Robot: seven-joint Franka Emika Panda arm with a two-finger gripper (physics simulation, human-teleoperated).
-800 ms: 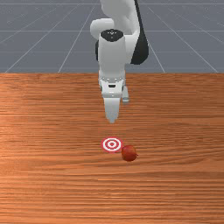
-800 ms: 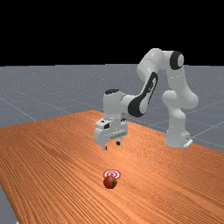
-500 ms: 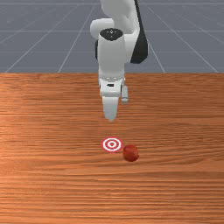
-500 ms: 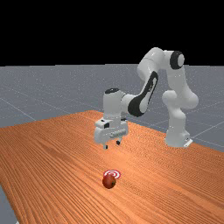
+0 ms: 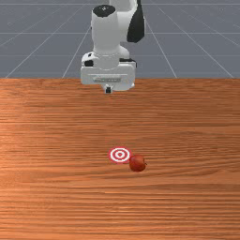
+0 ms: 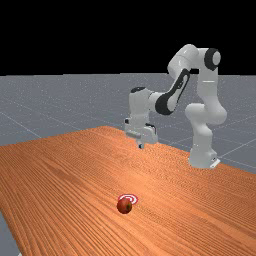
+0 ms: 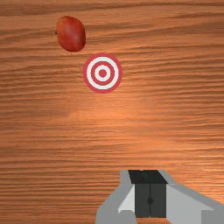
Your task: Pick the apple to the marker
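High over the table's far part in the front view is my gripper point(image 5: 108, 90), well back from the red apple point(image 5: 137, 163) and the red-and-white ringed marker point(image 5: 120, 154). The apple rests on the table just off the marker's edge, on the front view's lower right side of it. In the far view the gripper point(image 6: 141, 146) hangs above the wood, away from the apple point(image 6: 124, 205) and marker point(image 6: 131, 198). The wrist view has the gripper point(image 7: 150, 192) shut with nothing held, its black pads together. A narrow strip of wood separates the apple point(image 7: 71, 33) from the marker point(image 7: 103, 73).
The wooden table point(image 5: 56, 187) spreads around the apple and marker. Its back edge runs beneath the raised arm in the front view. The arm's base stands at the far view's right.
My hand has drawn back toward the arm's base, risen and turned by a large angle. The fingers, apart earlier in the far view, have shut. The apple has rolled or rocked slightly beside the marker.
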